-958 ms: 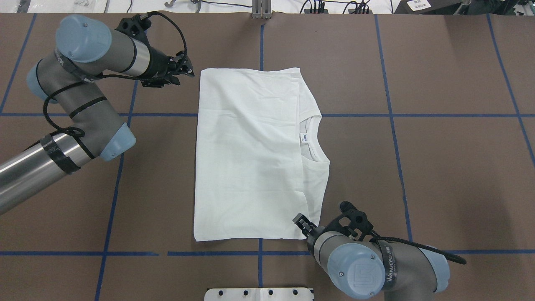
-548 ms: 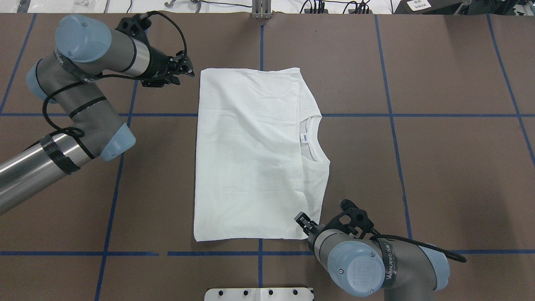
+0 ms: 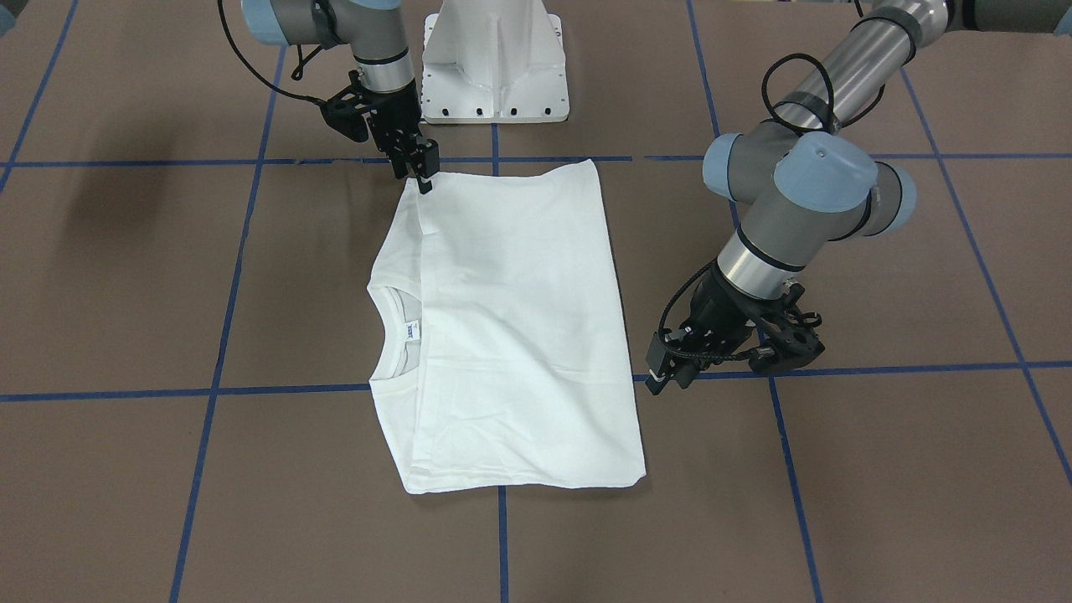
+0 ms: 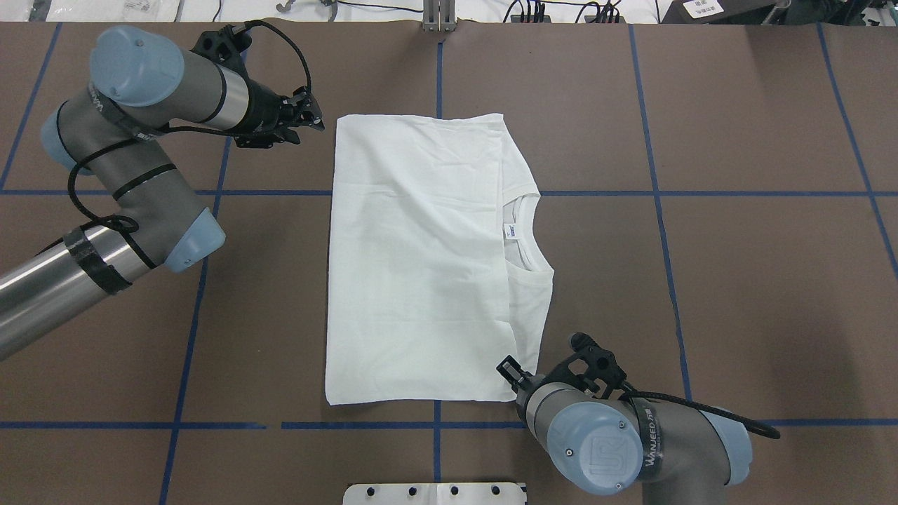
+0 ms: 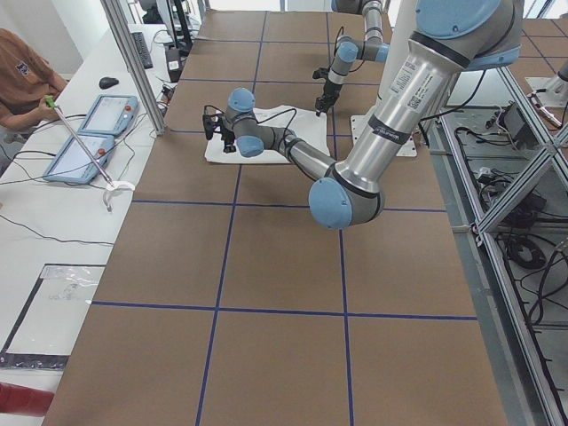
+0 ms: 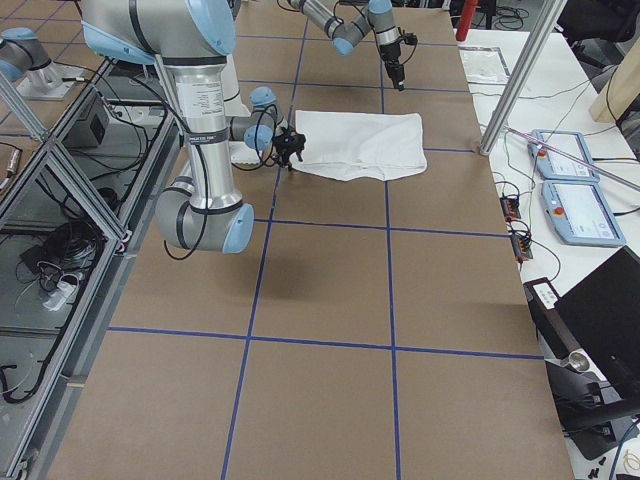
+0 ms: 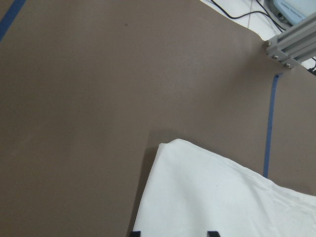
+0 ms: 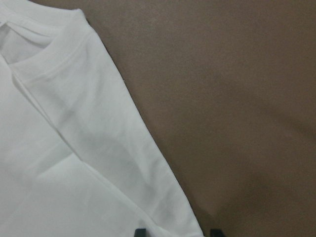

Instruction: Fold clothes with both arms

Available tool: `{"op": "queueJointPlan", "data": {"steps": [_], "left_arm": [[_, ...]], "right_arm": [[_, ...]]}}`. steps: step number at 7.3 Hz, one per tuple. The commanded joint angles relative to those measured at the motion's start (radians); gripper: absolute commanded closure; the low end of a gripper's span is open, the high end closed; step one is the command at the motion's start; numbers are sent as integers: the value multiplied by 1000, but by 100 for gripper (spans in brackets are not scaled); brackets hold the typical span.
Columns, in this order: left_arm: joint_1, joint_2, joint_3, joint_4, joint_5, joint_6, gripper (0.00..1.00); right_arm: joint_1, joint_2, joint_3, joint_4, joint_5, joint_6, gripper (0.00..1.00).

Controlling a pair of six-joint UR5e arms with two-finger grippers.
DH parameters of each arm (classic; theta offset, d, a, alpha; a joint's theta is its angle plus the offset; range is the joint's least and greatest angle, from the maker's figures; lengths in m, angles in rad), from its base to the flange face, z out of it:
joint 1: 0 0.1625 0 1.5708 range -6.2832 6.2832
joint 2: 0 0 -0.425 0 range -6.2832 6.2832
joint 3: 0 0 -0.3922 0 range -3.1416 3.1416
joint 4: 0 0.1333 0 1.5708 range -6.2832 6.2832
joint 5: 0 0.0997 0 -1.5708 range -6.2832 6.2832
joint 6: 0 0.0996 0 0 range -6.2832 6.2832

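Where the white T-shirt point(image 4: 421, 266) lies, it is spread flat near the middle of the brown bench point(image 4: 736, 280), folded into a rough rectangle. Its ribbed collar point(image 4: 533, 235) and small neck label point(image 4: 513, 232) face up on the side toward the robot's right. The body panel is folded over and covers the rest of the garment; no printed text shows. Blue tape lines point(image 4: 656, 140) divide the bench into squares, and two of them pass under the garment.

Left pincer point(image 4: 319, 120): it is positioned just beside the far corner of the T-shirt on the robot's left, clear of the cloth in the overhead view. In the left wrist view its two fingertips point(image 7: 137, 233) stand well apart, so the jaws are wide. That cloth corner lies ahead of them and nothing is gripped.

Right pincer point(image 4: 504, 369): it is positioned at the near corner of the T-shirt on the collar side, pointing down at the cloth edge. In the right wrist view its fingertips point(image 8: 140, 232) are likewise spread, and the corner of the garment ends between them. The jaws are wide and not closed on the fabric. Whether the tips touch the cloth cannot be told.

The white pedestal base point(image 3: 494, 59) stands at the robot's edge of the bench, just beyond the near edge of the T-shirt.
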Motion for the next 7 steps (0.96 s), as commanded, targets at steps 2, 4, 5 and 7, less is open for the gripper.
{"op": "queueJointPlan", "data": {"steps": [2, 4, 5, 7], "left_arm": [[0, 10, -9, 0, 0, 0, 46], [0, 8, -11, 0, 0, 0, 46], [0, 8, -22, 0, 0, -3, 46], [55, 109, -202, 12, -2, -142, 46]], "right_arm": [[6, 18, -3, -6, 0, -1, 100], [32, 18, 20, -29, 46, -3, 100], [42, 16, 54, -58, 70, -3, 100], [42, 9, 59, -59, 71, -3, 100]]}}
